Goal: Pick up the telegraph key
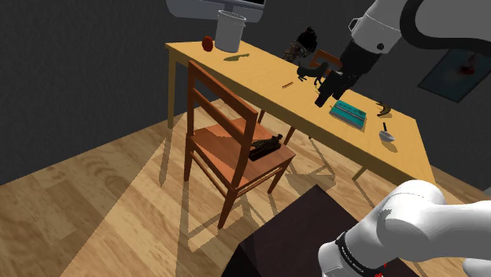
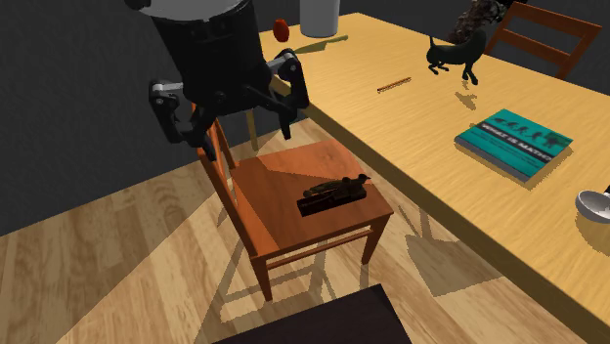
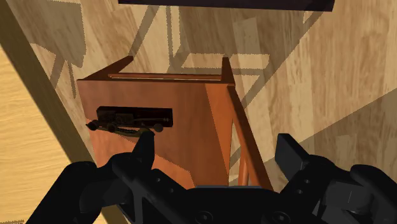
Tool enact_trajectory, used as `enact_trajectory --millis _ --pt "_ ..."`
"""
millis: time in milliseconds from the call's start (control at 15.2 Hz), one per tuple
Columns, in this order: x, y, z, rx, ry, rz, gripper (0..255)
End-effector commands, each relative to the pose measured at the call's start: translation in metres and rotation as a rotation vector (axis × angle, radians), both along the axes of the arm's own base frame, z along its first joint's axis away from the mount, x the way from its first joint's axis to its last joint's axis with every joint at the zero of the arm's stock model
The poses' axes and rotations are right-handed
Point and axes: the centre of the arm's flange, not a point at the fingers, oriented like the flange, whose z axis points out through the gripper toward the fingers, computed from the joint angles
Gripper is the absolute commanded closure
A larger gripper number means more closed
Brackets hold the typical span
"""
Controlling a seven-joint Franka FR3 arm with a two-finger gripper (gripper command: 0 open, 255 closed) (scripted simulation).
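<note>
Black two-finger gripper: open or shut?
Open. The black two-finger gripper shows its fingers apart in the wrist view, clasping nothing.

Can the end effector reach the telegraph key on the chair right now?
Probably yes: the end effector hangs open above the chair seat, where the telegraph key lies uncovered; the backrest stands close beside.

The dark telegraph key [image 1: 265,147] lies on the seat of a reddish wooden chair [image 1: 206,98] on the near side of a long wooden table [image 1: 260,67], while the black gripper [image 1: 322,100] hangs above the chair.
</note>
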Motion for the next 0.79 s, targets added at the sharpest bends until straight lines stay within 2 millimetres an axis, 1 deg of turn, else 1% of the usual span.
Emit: enact_trajectory --millis 0,726 --pt "0.000 0.000 0.000 0.000 0.000 0.000 0" --pt "0.084 -0.053 -0.111 0.045 0.026 -0.055 0"
